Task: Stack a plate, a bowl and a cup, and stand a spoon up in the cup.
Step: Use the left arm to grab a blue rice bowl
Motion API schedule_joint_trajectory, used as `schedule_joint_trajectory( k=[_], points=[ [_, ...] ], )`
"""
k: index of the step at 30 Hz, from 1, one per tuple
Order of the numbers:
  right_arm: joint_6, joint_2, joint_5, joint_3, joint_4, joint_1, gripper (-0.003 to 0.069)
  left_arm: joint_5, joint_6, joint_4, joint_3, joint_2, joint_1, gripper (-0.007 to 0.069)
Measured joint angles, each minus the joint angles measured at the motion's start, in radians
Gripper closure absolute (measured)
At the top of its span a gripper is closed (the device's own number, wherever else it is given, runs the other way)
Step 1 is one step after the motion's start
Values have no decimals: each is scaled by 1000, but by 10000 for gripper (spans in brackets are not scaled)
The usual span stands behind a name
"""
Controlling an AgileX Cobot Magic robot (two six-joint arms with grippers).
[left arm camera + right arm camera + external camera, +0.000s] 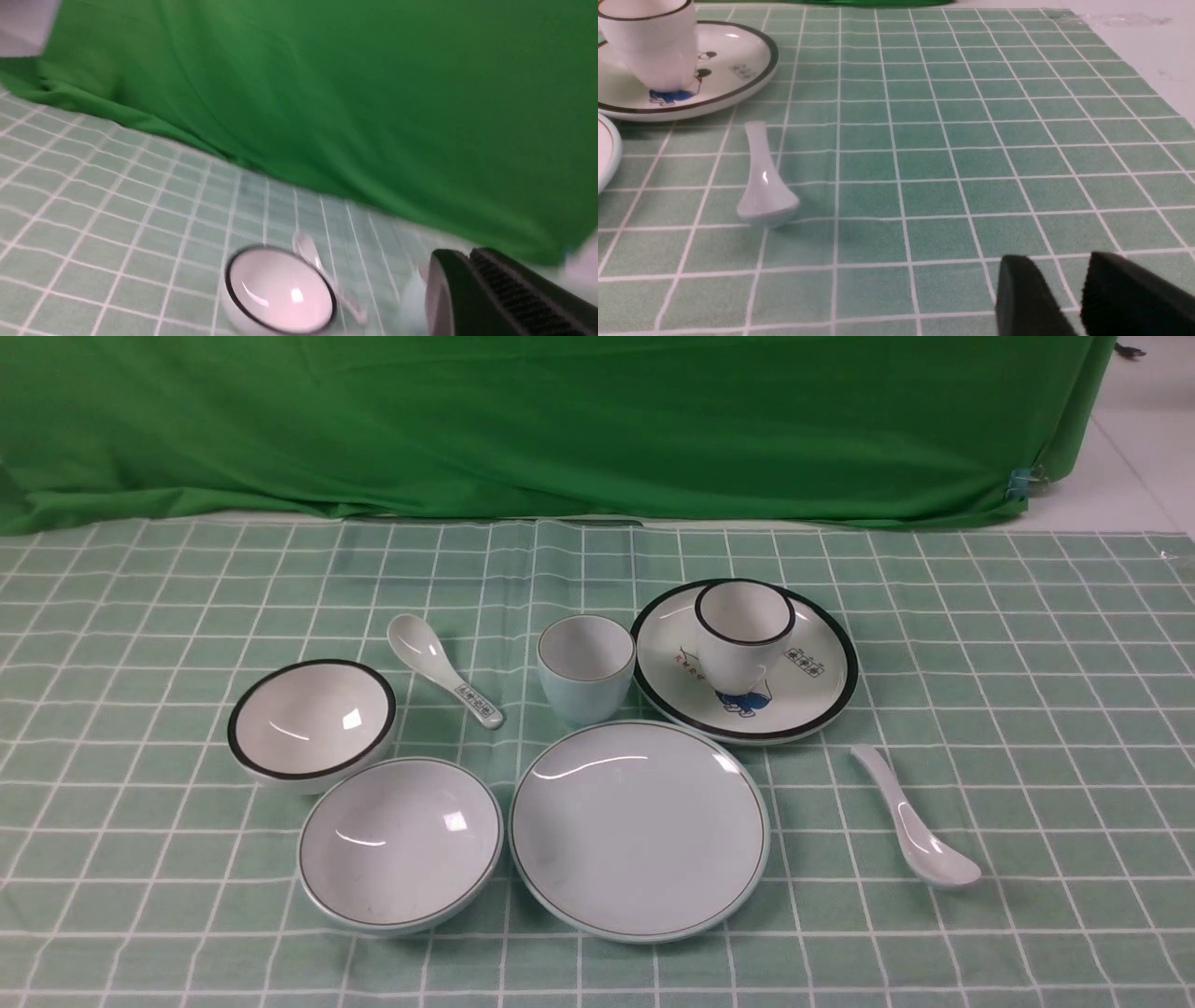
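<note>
Four pale blue-grey and white pieces lie unstacked on the green-checked worktop (1027,644): in the front view the plate (639,831) sits low in the middle, with the bowl (400,845) just beside it at 9 o'clock, both empty. The cup (585,667) stands upright at the plate's 11 o'clock. The spoon (910,821) lies apart at the plate's 3 o'clock, its handle pointing to 11 o'clock. At the plate's 1 o'clock a black-rimmed plate (812,695) with a blue drawing carries a black-rimmed cup (742,635). A black-rimmed bowl (311,721) sits at the pale bowl's 10 o'clock, and a printed spoon (443,681) lies at the cup's 9 o'clock. A green curtain (560,420) hangs behind. The left gripper (467,261) is closed on nothing, above the worktop. The right gripper (1057,268) has its jaws apart with only cloth showing between them, well clear of the spoon
</note>
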Motion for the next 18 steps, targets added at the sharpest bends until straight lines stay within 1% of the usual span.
schedule_joint_trajectory(
  k=[2,3,4,5,6,7,8,10,11,13,16,18],
  points=[
    [0,0,0,0,0,0,417,98,90,-23,-88,125,-68,608],
    [0,0,0,0,0,0,417,116,96,-25,-104,137,-76,608],
    [0,0,0,0,0,0,417,159,121,-25,-143,214,-125,608],
    [0,0,0,0,0,0,417,210,143,-25,-196,325,-200,608],
    [0,0,0,0,0,0,417,227,150,-25,-232,383,-239,608],
    [0,0,0,0,0,0,417,228,154,-25,-247,436,-275,608],
    [0,0,0,0,0,0,417,228,154,-25,-251,436,-275,608],
    [0,0,0,0,0,0,417,215,160,-25,-269,503,-324,608],
    [0,0,0,0,0,0,417,183,161,-24,-277,580,-363,608],
    [0,0,0,0,0,0,417,149,162,-25,-281,648,-392,608],
    [0,0,0,0,0,0,417,126,171,-28,-283,721,-411,608],
    [0,0,0,0,0,0,417,142,219,-33,-287,773,-413,608]
  ],
)
